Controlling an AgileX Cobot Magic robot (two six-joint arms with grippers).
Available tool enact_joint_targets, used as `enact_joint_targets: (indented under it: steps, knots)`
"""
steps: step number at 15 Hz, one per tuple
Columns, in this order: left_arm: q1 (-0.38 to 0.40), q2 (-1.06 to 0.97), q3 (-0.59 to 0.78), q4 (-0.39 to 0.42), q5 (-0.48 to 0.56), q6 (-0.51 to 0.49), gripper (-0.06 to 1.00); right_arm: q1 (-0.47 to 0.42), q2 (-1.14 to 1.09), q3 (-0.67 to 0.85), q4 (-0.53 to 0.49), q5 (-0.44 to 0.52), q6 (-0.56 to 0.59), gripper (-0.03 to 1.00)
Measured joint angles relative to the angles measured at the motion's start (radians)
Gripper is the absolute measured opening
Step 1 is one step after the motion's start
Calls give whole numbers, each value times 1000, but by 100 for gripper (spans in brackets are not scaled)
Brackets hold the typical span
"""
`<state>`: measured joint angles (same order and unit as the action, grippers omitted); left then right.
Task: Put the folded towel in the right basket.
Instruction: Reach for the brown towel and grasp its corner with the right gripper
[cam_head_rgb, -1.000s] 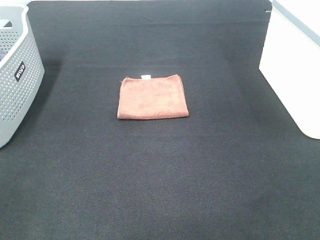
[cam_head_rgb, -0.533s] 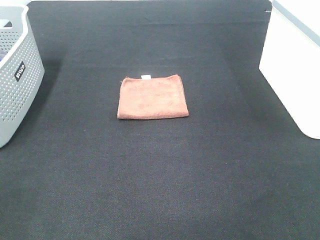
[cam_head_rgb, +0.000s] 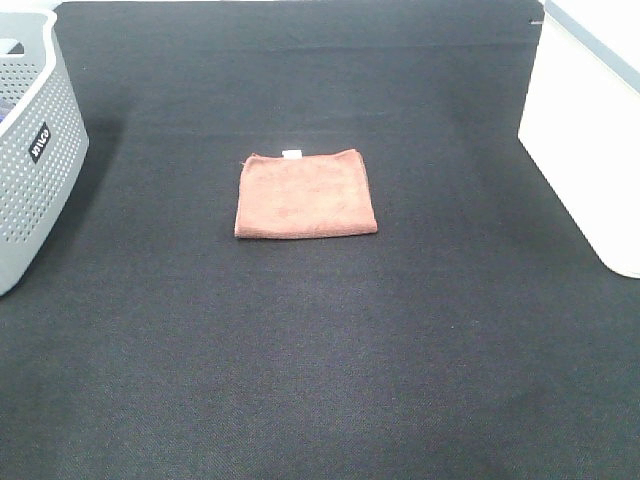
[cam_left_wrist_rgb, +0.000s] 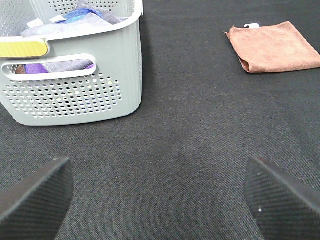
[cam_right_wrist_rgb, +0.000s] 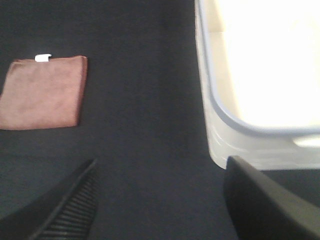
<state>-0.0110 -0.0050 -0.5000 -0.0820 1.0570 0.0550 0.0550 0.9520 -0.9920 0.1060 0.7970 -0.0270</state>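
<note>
A folded brown towel (cam_head_rgb: 305, 194) with a small white tag lies flat on the black table, near the middle. It also shows in the left wrist view (cam_left_wrist_rgb: 275, 46) and the right wrist view (cam_right_wrist_rgb: 42, 92). The white right basket (cam_head_rgb: 590, 130) stands at the table's right edge; its inside looks bare in the right wrist view (cam_right_wrist_rgb: 260, 65). My left gripper (cam_left_wrist_rgb: 160, 200) is open and empty, well away from the towel. My right gripper (cam_right_wrist_rgb: 160, 205) is open and empty, between towel and basket. Neither arm shows in the high view.
A grey perforated basket (cam_head_rgb: 30, 150) stands at the left edge; the left wrist view (cam_left_wrist_rgb: 75, 75) shows several cloths inside it. The black mat (cam_head_rgb: 320, 350) covers the table.
</note>
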Motion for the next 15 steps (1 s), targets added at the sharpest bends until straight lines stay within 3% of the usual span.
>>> enact_joint_targets:
  steps: [2, 5, 10, 15]
  knots:
    - [0, 0, 0, 0, 0, 0, 88, 0, 215, -159, 154, 36, -100, 66]
    - [0, 0, 0, 0, 0, 0, 88, 0, 426, -305, 306, 102, -208, 66]
    - [0, 0, 0, 0, 0, 0, 88, 166, 741, -442, 332, 116, -246, 66]
    - [0, 0, 0, 0, 0, 0, 88, 208, 993, -583, 405, 113, -253, 66]
